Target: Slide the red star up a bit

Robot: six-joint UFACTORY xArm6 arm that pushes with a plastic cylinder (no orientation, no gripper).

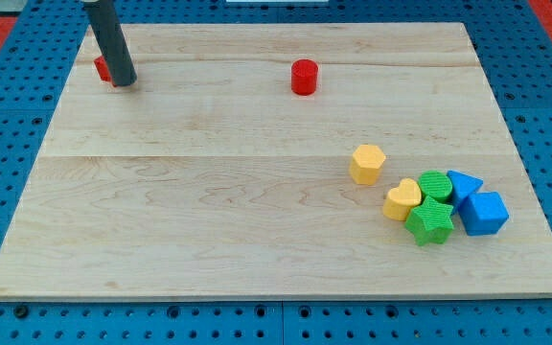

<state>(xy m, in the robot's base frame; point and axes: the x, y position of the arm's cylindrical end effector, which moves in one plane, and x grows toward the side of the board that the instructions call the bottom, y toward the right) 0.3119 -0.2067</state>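
Note:
A red block [102,67], mostly hidden behind my rod, lies near the board's top left corner; its shape cannot be made out, though it is likely the red star. My tip [125,82] rests on the board just right of and slightly below that block, touching or almost touching it. A red cylinder [304,77] stands at the top centre, far to the right of my tip.
A yellow hexagon [367,164] lies right of centre. Below it a cluster holds a yellow heart [402,200], a green round block [436,186], a green star [430,222], a blue triangle-like block [464,184] and a blue block [484,213]. The wooden board [209,211] sits on a blue pegboard.

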